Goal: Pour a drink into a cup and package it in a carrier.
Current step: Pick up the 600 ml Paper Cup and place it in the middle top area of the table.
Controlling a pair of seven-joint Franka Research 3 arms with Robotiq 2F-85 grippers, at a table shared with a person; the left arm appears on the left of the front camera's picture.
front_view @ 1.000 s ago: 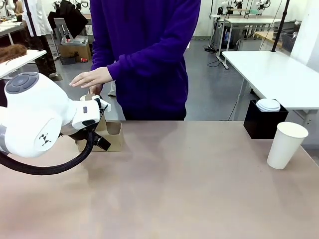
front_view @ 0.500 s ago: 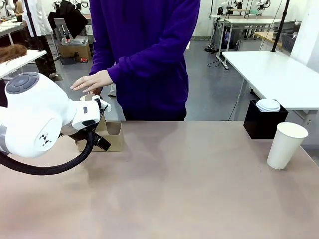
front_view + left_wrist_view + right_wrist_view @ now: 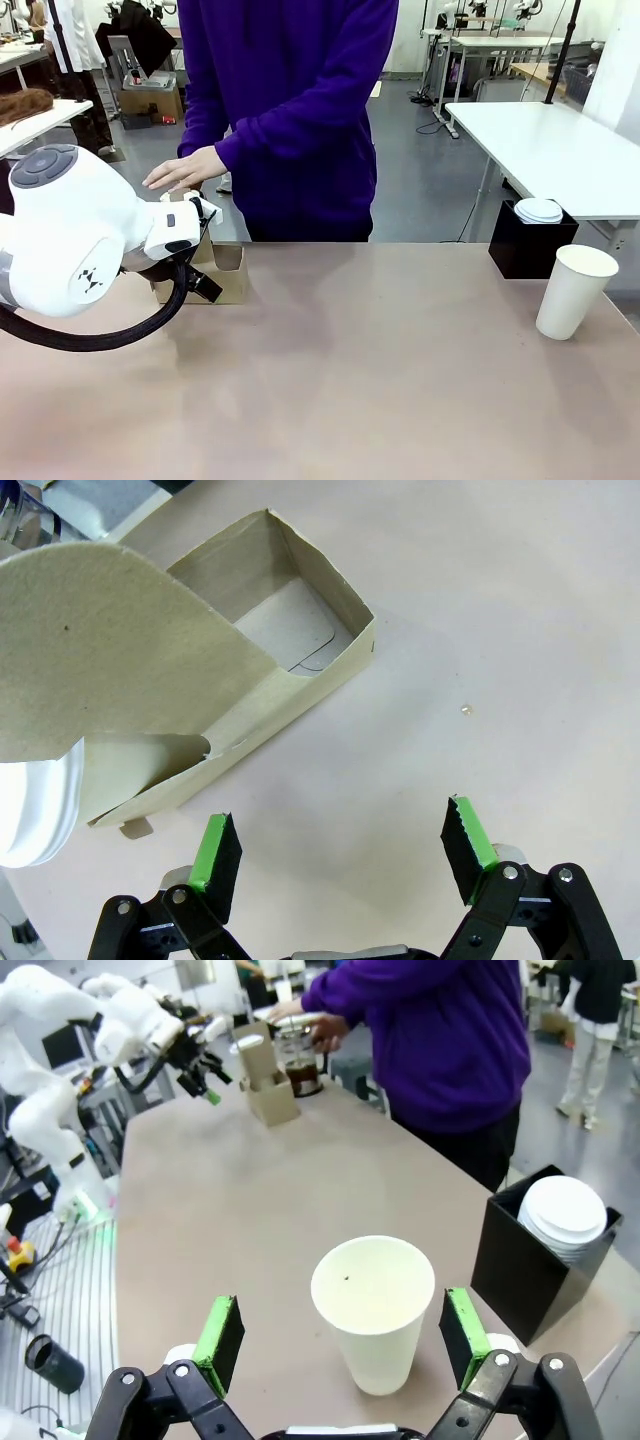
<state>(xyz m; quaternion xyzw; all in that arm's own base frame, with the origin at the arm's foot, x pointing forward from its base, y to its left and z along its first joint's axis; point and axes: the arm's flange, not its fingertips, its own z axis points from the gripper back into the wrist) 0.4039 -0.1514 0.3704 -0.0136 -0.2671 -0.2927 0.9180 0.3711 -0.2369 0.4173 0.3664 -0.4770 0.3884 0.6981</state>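
Brown cardboard marks the carrier at the far left of the table in the front view, half hidden behind the white left arm. A person in a purple top stands at the far side, one hand held flat above the carrier. At the right, the white cup stands upright and uncovered, just beside a black box that holds white lids.

From the left wrist, the left gripper hangs over bare table near the carrier, its jaws spread wide with nothing between them. One compartment is open and empty; the upright handle panel rises beside it. A white rounded thing shows at the edge, cut off too much to identify.

From the right wrist, the right gripper is also spread, and the empty cup shows between its fingers without touching them. Far off, a glass press pot holding the dark drink stands beside the carrier, the person's hand on it.
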